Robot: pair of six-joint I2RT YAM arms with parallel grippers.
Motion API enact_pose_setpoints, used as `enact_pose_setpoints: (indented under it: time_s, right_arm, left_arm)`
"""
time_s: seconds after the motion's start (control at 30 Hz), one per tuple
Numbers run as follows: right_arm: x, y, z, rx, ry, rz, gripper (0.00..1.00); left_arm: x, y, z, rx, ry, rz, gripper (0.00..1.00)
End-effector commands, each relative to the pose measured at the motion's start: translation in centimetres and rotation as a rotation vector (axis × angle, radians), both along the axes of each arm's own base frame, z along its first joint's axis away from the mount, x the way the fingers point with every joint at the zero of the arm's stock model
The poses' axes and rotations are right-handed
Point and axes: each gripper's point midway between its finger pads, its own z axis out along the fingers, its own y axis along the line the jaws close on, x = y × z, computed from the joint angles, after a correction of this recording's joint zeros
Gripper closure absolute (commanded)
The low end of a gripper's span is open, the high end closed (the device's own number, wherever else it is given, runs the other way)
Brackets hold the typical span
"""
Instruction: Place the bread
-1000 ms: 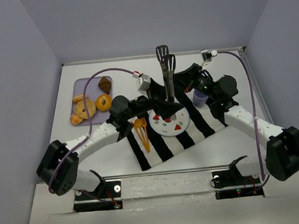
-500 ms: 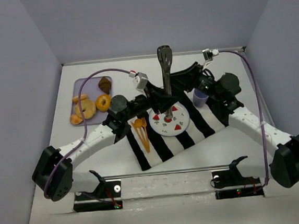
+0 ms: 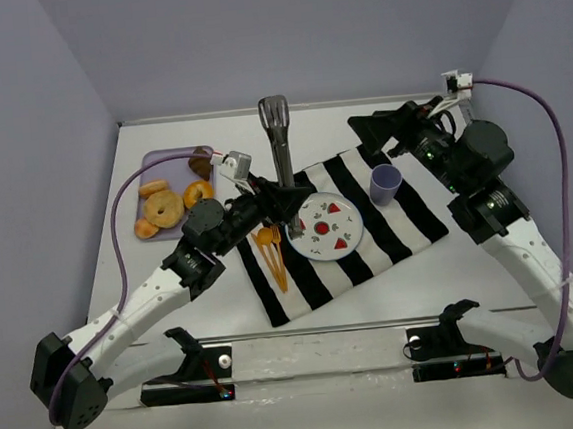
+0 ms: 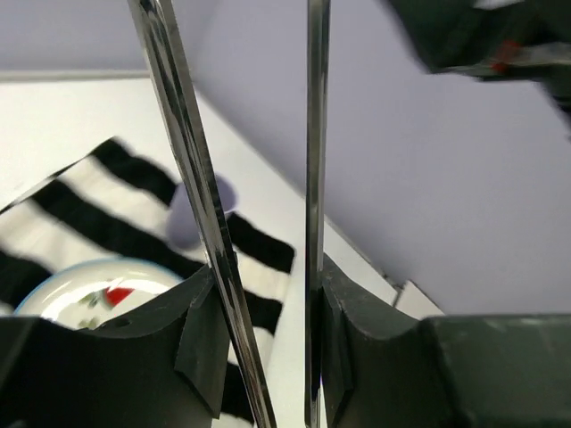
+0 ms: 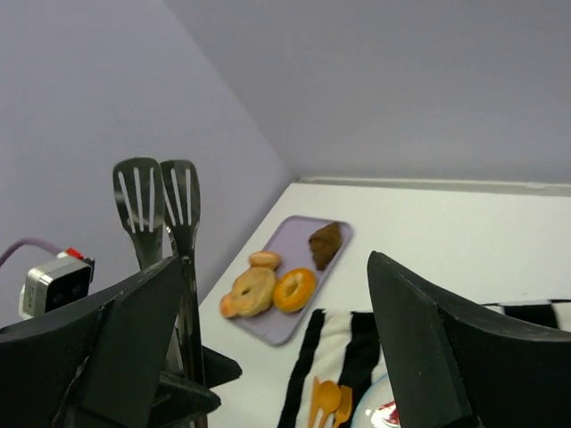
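Bread [image 3: 198, 194] on tray [image 3: 154, 166], left of L claw [image 3: 283, 201] gripping tongs [image 3: 277, 125]; R claw [image 5: 275, 267] spread wide.

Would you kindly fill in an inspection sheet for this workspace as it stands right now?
Surface: white table, striped cloth laid on it.
Job's things: bread lying on the purple tray, beside a paler ring and a dark croissant.
Clutter: plate, purple cup, orange cutlery, all on the cloth.
Grippers: left gripper shut on upright tongs; right gripper open, empty.
Cables: left cable and right cable, purple, looping from the wrists.
Surroundings: plain lilac walls; nothing else seen.
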Motion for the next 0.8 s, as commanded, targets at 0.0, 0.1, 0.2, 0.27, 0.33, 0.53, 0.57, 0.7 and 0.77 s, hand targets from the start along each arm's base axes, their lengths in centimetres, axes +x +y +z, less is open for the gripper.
enact_pose_setpoints:
  time_s: [0.0, 0.1, 0.2, 0.27, 0.33, 0.53, 0.57, 0.7, 0.77]
  right_arm:
    - [0.8, -6.0, -0.7, -0.092, 0.051, -0.32, 0.11]
    - [1.8, -6.5, -5.6, -0.186, 0.181, -0.363, 0.11]
    - [3.2, -5.8, -10.7, -0.261, 0.29, -0.355, 0.1]
    - [4.0, -5.3, -13.7, -0.302, 0.355, -0.345, 0.09]
    - [4.3, -5.2, -14.8, -0.316, 0.379, -0.347, 0.06]
    - [5.3, -6.9, -17.8, -0.366, 0.437, -0.441, 0.0]
    - [5.3, -7.0, -17.9, -0.369, 0.44, -0.449, 0.0]
    - [5.4, -7.7, -18.5, -0.383, 0.446, -0.47, 0.0]
    - [5.3, -7.7, -18.7, -0.39, 0.45, -0.468, 0.0]
  left_arm:
    - [3.6, 5.6, -3.6, 0.133, 0.272, 0.388, 0.54]
    - [4.6, 10.9, -8.6, 0.286, 0.496, 0.695, 0.54]
    - [2.9, 13.5, -12.8, 0.414, 0.66, 0.802, 0.53]
    - [1.7, 15.5, -15.1, 0.495, 0.728, 0.871, 0.53]
    - [1.3, 16.6, -15.9, 0.502, 0.767, 0.926, 0.52]
    - [0.8, 18.3, -17.1, 0.564, 0.802, 0.928, 0.46]
    - [0.8, 18.7, -17.3, 0.572, 0.808, 0.935, 0.46]
    - [1.2, 20.0, -18.7, 0.593, 0.874, 0.916, 0.44]
    - [1.4, 20.4, -19.6, 0.6, 0.92, 0.89, 0.45]
